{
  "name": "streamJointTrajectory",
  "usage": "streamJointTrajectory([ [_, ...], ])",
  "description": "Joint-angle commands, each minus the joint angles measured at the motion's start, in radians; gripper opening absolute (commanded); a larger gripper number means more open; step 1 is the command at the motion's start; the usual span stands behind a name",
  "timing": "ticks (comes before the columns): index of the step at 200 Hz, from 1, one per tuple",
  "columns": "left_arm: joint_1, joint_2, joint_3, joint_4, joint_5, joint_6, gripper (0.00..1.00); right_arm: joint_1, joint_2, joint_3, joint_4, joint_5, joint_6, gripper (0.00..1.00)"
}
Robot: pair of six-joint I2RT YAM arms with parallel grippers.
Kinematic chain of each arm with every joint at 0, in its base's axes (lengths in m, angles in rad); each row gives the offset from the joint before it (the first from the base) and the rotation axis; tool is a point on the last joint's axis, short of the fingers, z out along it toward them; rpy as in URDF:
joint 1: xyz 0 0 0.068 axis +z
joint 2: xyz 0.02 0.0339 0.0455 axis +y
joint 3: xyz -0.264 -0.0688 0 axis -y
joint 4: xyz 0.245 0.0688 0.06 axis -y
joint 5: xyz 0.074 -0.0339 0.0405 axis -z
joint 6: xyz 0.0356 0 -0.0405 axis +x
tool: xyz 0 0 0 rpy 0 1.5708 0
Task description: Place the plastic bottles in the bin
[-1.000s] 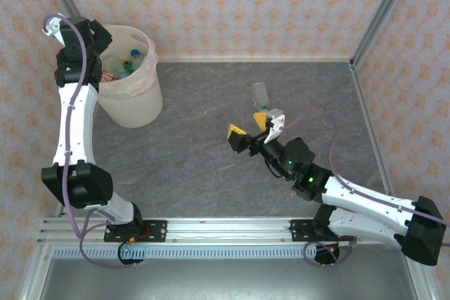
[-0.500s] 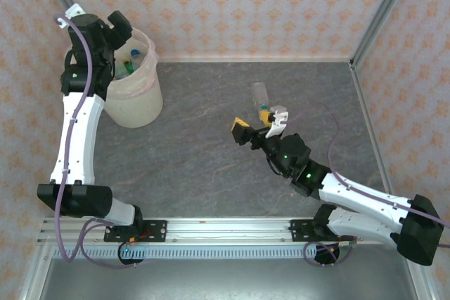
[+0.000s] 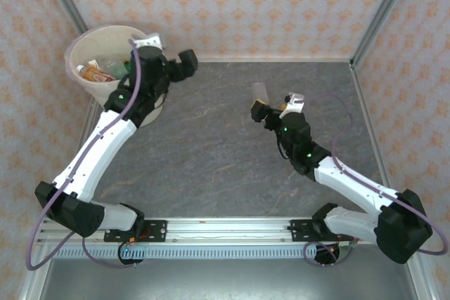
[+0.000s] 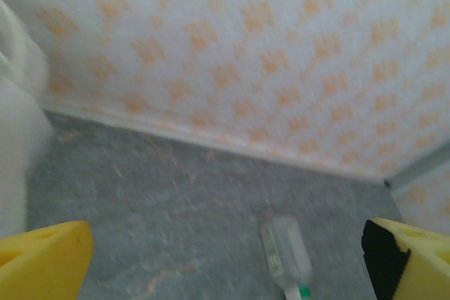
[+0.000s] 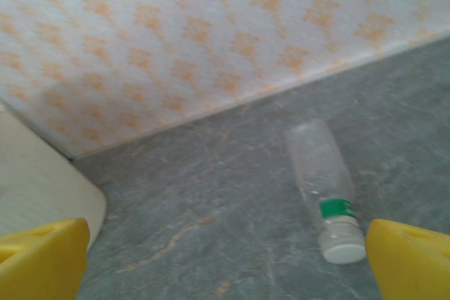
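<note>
One clear plastic bottle with a green band and white cap lies on the grey table near the back wall. It also lies ahead in the right wrist view and, blurred, in the left wrist view. My right gripper sits just in front of it, open and empty. The cream bin stands at the back left with several bottles inside. Just right of the bin my left gripper hangs open and empty, facing the lying bottle.
Patterned walls close the table at the back and sides, with a metal post at the right rear corner. The bin's pale side shows at the left edge of both wrist views. Bare grey tabletop lies between the arms.
My left arm has swung from above the bin out to its right and now faces the table. The right gripper has moved forward and down to the lying bottle.
</note>
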Motion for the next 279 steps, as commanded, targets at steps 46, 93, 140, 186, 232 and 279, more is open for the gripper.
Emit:
streamJointTrajectory([
  [46,-0.148,-0.156,-0.299,0.178,0.007,-0.025,0.99,-0.207,0.275,0.143,-0.116,-0.327,0.071,0.9],
  [93,-0.174,-0.222,-0.44,0.232,0.037,-0.08,0.99,-0.258,0.511,0.297,-0.213,-0.36,0.036,0.79],
  [140,-0.176,-0.278,-0.497,0.237,0.019,-0.084,0.99,-0.28,0.687,0.42,-0.257,-0.391,0.028,0.73],
  [186,-0.175,-0.291,-0.51,0.237,0.007,-0.086,0.99,-0.28,0.788,0.491,-0.294,-0.431,0.013,0.69],
  [232,-0.176,-0.274,-0.498,0.239,0.02,-0.093,0.99,-0.279,0.839,0.509,-0.303,-0.452,-0.006,0.62],
  [279,-0.174,-0.273,-0.493,0.232,0.002,-0.119,0.99,-0.278,0.831,0.493,-0.287,-0.436,-0.017,0.46],
])
